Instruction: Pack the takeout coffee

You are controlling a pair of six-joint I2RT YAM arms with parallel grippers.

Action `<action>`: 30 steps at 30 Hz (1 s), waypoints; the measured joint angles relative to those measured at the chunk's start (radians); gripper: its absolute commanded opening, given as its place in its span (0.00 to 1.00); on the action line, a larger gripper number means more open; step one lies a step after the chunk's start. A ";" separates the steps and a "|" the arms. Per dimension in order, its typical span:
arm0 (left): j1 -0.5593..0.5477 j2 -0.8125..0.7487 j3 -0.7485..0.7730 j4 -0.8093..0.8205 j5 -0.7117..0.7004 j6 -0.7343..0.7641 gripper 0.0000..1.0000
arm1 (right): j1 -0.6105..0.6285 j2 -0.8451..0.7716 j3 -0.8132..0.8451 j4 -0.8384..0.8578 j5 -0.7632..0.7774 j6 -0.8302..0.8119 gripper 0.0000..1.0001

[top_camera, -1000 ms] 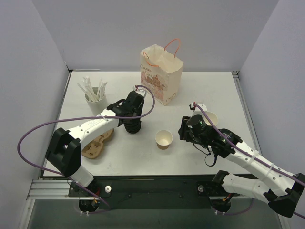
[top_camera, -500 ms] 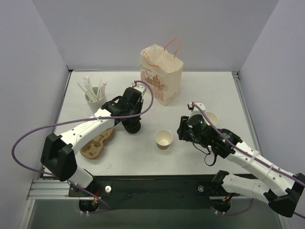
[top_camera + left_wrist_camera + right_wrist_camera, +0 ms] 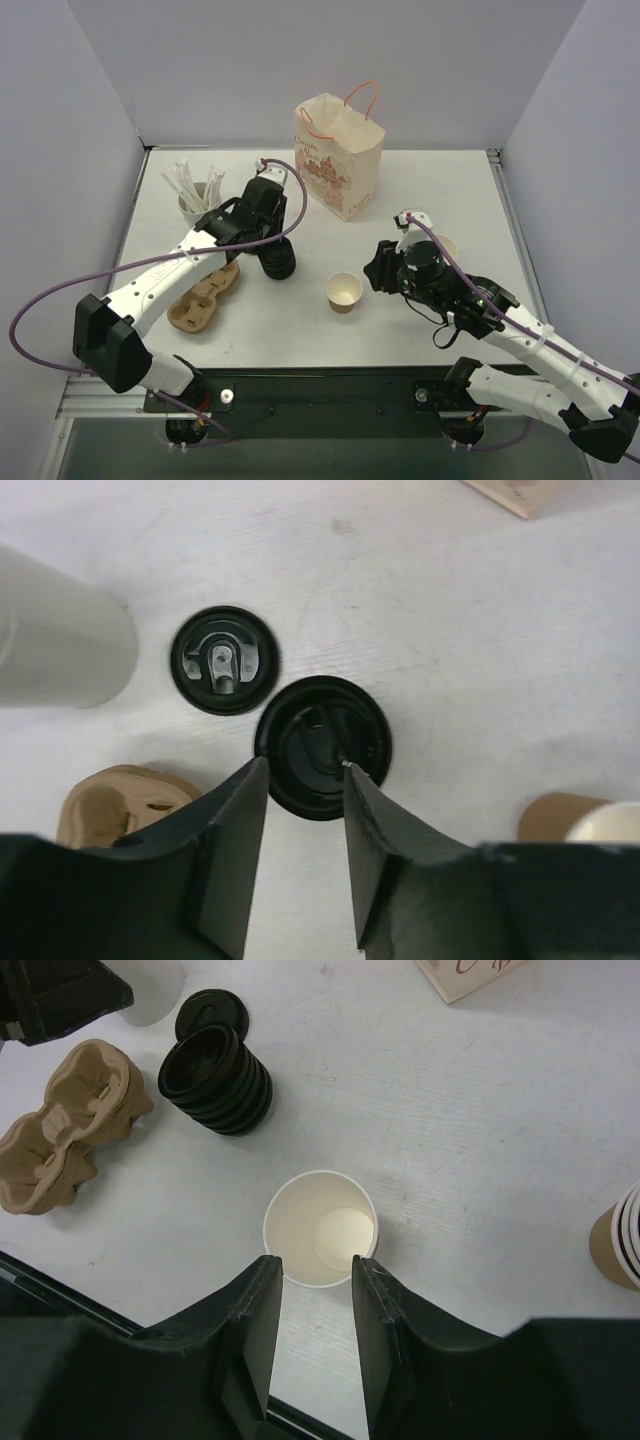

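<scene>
near front edge, mid-width: takeout coffee cup (image 3: pixel 320 1228) stands upright, lidless, not yet capped. right gripper (image 3: pixel 317 1260) hangs above it, jaws apart, empty, likely to steady it. left gripper (image 3: pixel 303 768), jaws apart, hangs well above lid stack (image 3: pixel 322 745) left of centre, likely for top lid. bag (image 3: pixel 338 150) waits at far edge.

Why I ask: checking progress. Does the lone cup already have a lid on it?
No, the right wrist view shows the cup open, its pale inside bare.

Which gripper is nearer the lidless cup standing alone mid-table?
Right. The right gripper hovers just beside the cup; the left gripper is over the lid stack, farther off.
</scene>
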 measured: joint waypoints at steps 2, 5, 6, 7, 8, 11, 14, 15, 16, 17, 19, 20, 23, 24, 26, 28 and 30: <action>0.022 0.018 0.005 -0.008 -0.049 0.013 0.52 | 0.000 0.000 0.000 0.000 -0.003 0.000 0.35; 0.075 0.101 0.061 -0.031 -0.084 0.026 0.52 | 0.000 0.000 0.000 -0.001 -0.004 0.000 0.35; 0.088 0.125 0.077 -0.034 -0.084 0.027 0.53 | 0.001 0.000 0.000 -0.002 -0.004 0.000 0.35; 0.110 0.166 0.114 -0.045 -0.082 0.027 0.53 | 0.001 0.000 0.000 -0.003 -0.004 0.000 0.35; 0.122 0.193 0.135 -0.045 -0.081 0.028 0.53 | 0.001 -0.002 0.000 -0.004 -0.004 0.000 0.35; 0.159 0.284 0.210 -0.055 -0.079 0.035 0.53 | 0.002 -0.008 0.000 -0.013 -0.003 0.000 0.35; 0.176 0.358 0.255 -0.072 -0.073 0.047 0.52 | 0.008 -0.023 0.000 -0.030 -0.002 -0.003 0.35; 0.179 0.375 0.261 -0.079 -0.066 0.050 0.52 | 0.010 -0.029 0.000 -0.035 -0.001 -0.004 0.35; 0.183 0.391 0.267 -0.084 -0.054 0.054 0.52 | 0.013 -0.036 0.000 -0.040 0.001 -0.005 0.35; 0.188 0.405 0.268 -0.085 -0.040 0.060 0.52 | 0.013 -0.042 0.000 -0.043 0.002 -0.007 0.35; 0.194 0.425 0.268 -0.092 -0.011 0.083 0.52 | 0.014 -0.052 0.000 -0.049 0.008 -0.011 0.35; 0.197 0.431 0.268 -0.094 0.008 0.100 0.51 | 0.014 -0.055 0.000 -0.052 0.011 -0.014 0.35; 0.202 0.434 0.268 -0.094 0.046 0.144 0.52 | 0.014 -0.058 0.000 -0.060 0.017 -0.023 0.35; 0.203 0.434 0.268 -0.093 0.057 0.159 0.52 | 0.014 -0.058 0.000 -0.061 0.017 -0.026 0.35; 0.205 0.438 0.268 -0.093 0.074 0.187 0.51 | 0.014 -0.058 0.000 -0.065 0.018 -0.028 0.35; 0.210 0.451 0.268 -0.091 0.086 0.211 0.50 | 0.014 -0.058 0.000 -0.066 0.018 -0.030 0.35; 0.214 0.472 0.269 -0.090 0.091 0.220 0.50 | 0.014 -0.058 0.000 -0.066 0.018 -0.033 0.35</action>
